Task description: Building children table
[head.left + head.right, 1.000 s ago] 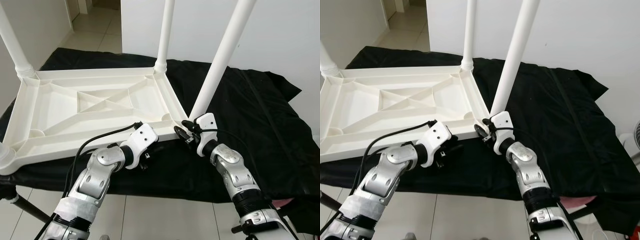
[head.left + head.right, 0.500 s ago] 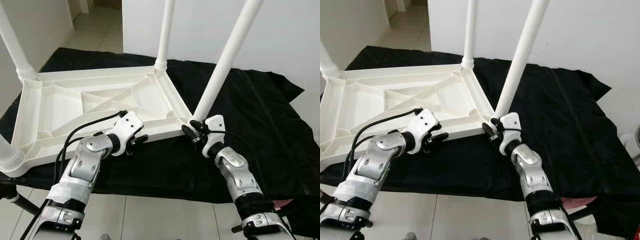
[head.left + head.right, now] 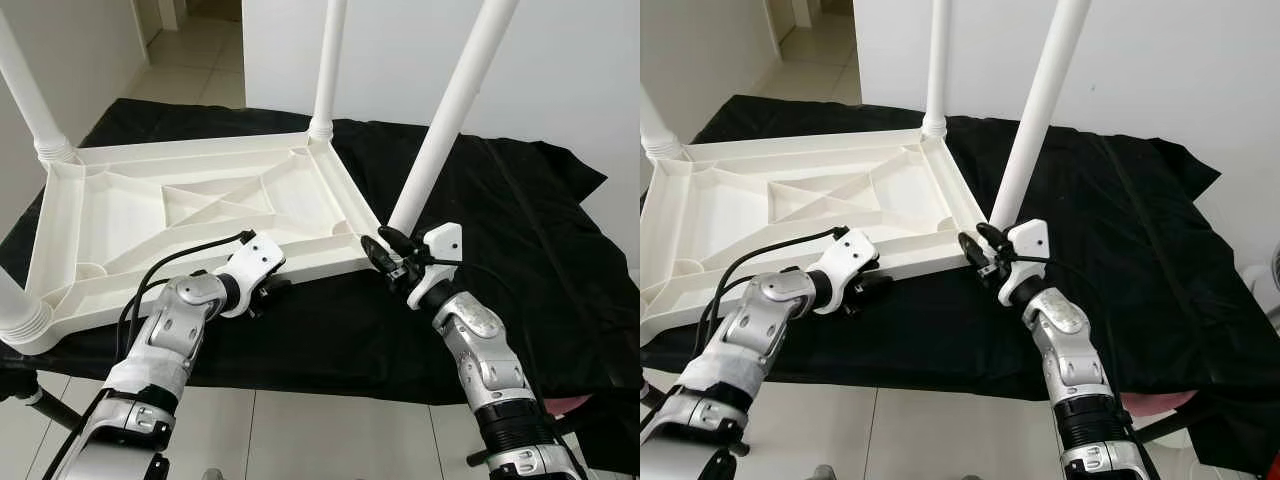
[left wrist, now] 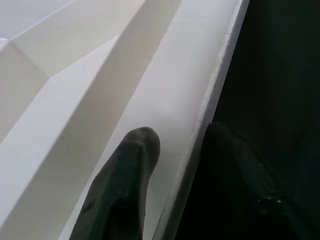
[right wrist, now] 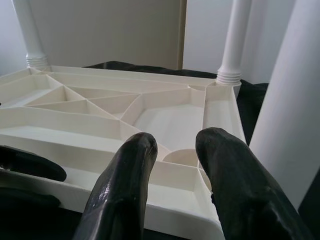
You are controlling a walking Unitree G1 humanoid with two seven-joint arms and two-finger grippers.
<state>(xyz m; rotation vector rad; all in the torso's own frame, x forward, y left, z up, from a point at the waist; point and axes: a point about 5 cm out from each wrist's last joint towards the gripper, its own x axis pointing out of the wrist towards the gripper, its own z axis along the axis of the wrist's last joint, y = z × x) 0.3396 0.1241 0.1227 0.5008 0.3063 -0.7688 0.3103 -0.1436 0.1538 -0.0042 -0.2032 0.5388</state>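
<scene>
The upturned white table top point(image 3: 190, 215) lay on the black-draped desk point(image 3: 520, 230), its long axis running across the robot. The left gripper point(image 3: 268, 288) pinched the near rim; the right gripper point(image 3: 383, 252), fingers apart, hovered just beside the leaning leg point(image 3: 445, 125) at the near right corner. Four legs point(image 3: 328, 60) showed, one at each corner

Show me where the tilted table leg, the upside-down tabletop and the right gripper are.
tilted table leg point(image 3: 447, 120), left eye view, middle of its white shaft.
upside-down tabletop point(image 3: 62, 225), left eye view, rim along its left side.
right gripper point(image 3: 385, 248), left eye view, between its fingertips, by the tabletop's near corner.
</scene>
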